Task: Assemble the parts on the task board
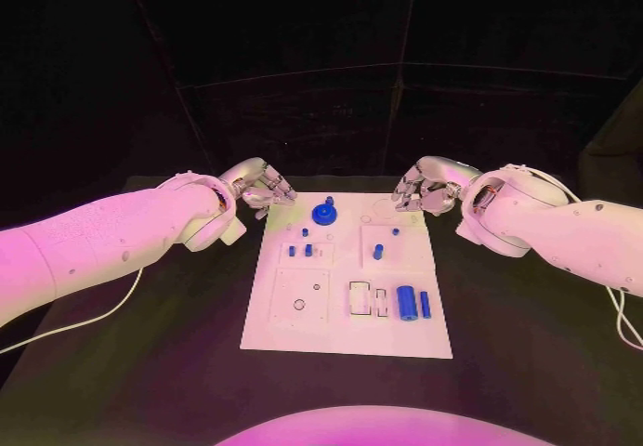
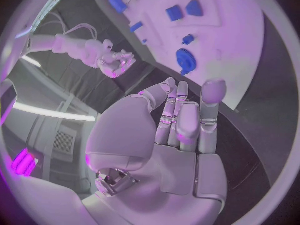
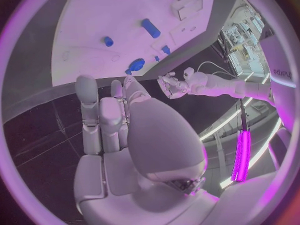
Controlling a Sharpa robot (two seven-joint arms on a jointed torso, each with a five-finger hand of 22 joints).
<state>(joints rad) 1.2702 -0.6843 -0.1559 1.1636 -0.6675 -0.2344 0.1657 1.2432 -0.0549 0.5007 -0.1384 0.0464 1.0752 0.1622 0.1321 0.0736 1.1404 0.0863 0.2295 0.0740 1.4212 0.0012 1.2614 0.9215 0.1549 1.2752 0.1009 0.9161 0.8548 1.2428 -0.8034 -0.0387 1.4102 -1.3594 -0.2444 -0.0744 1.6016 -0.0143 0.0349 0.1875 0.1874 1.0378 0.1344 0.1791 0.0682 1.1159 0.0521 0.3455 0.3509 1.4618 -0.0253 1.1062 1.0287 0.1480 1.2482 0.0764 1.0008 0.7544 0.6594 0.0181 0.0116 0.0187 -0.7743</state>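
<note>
The left robot hand (image 1: 263, 190) hovers off the far-left corner of the white board (image 1: 402, 342), fingers loosely curled, holding nothing — the right robot hand (image 1: 424, 193) mirrors it off the far-right corner, equally empty. Small blue parts (image 1: 406, 301) lie scattered on the board, mid-worktop (image 1: 161, 372) — a round blue knob (image 1: 324, 215) at its far edge.

Magenta light washes the task board (image 1: 346, 336) and both arms against a near-black background — the table (image 1: 161, 372) stays dim. Wrist views bend straight edges at their rims; bright strip lights glare there.
</note>
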